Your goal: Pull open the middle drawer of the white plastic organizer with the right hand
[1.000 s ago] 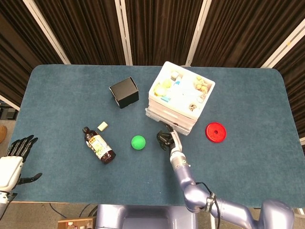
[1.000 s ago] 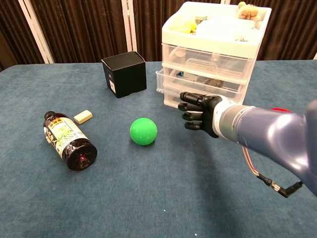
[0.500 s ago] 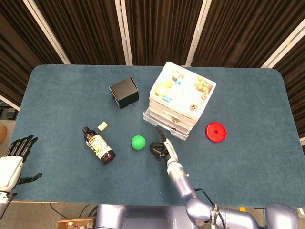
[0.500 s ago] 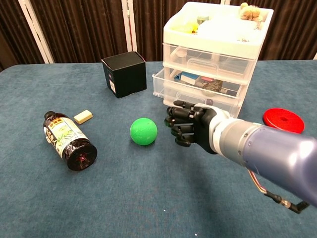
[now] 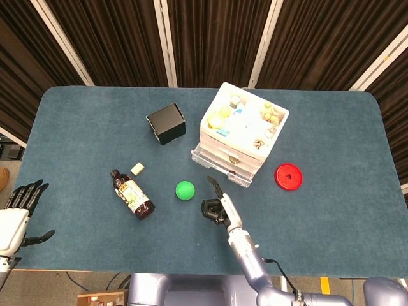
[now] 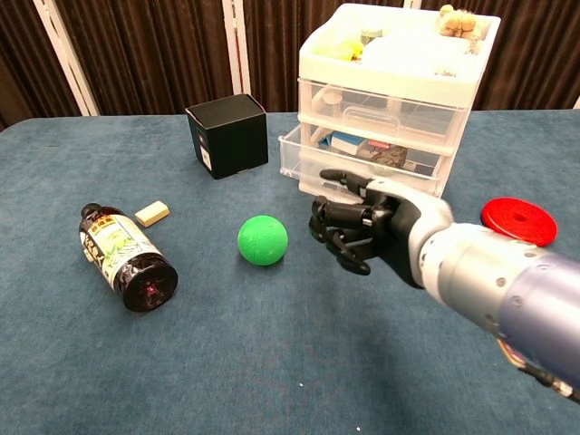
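The brown glass bottle (image 6: pixel 122 259) lying on its side carries a green and yellow label whose print is too small to read. The white plastic three-drawer organizer (image 6: pixel 390 104) stands at the back of the blue felt table (image 5: pixel 83 127), just right of centre, its middle drawer (image 6: pixel 358 156) pulled out past the others. The right hand (image 6: pixel 362 231) hangs just before it, fingers curled, holding nothing. The left hand (image 5: pixel 16 213) hovers spread at the table's near left edge. A green ball (image 6: pixel 263 240), black box (image 6: pixel 228 136), small beige block (image 6: pixel 152 214) and red disc (image 6: pixel 518 220) lie around. Dark curtains (image 5: pixel 210 38) hang behind.
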Available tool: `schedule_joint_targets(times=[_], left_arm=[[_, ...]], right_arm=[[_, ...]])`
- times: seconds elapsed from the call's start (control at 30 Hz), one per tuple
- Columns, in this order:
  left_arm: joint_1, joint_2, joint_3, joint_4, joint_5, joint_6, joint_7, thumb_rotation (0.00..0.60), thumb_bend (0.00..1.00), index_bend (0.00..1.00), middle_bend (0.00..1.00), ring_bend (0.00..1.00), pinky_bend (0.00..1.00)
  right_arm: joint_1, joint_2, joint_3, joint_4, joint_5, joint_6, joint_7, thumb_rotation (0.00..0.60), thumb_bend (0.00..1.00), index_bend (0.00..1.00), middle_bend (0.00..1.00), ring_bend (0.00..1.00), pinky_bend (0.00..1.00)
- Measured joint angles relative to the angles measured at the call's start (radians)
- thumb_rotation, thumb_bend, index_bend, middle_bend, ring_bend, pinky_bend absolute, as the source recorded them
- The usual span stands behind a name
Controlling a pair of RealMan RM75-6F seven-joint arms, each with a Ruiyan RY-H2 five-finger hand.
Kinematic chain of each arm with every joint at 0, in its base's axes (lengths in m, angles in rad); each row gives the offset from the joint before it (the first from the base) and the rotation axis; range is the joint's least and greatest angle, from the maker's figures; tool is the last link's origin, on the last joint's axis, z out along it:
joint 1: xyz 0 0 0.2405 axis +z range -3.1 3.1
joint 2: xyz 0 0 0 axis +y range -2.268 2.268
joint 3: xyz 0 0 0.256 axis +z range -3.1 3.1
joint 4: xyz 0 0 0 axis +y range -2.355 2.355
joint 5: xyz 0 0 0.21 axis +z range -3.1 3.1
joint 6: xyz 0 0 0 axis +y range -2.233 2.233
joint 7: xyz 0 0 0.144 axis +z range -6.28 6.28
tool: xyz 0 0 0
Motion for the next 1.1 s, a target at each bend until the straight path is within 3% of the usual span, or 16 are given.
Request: schedule_joint_targets(times=[0.33,0.7,1.1], left_arm=[[0.002,0.0,0.0,-0.006,-0.006,-0.001,0.003,0.6,0.01,0.0,0.0,0.0,0.0],[0.001,-0.003,-0.002,-0.011,-0.016,-0.01,0.011,0.6,0.01,0.0,0.0,0.0,0.0],[0.002,0.0,0.0,-0.012,-0.016,-0.012,0.005,0.6,0.01,0.0,0.0,0.0,0.0]], right_arm=[[0.002,0.154,-0.041,-0.105,-0.04,0.098,-0.293,0.6,0.68,0.0,0.78,0.82,0.9],[0.068,0.289,-0.03,-0.093,0.151,0.119,-0.537,0.6,0.68,0.01,0.8,0.83,0.9],[0.122,0.275,-0.028,-0.015,0.259,0.114,-0.59,0.6,0.68,0.33,0.82,0.85,0.91]])
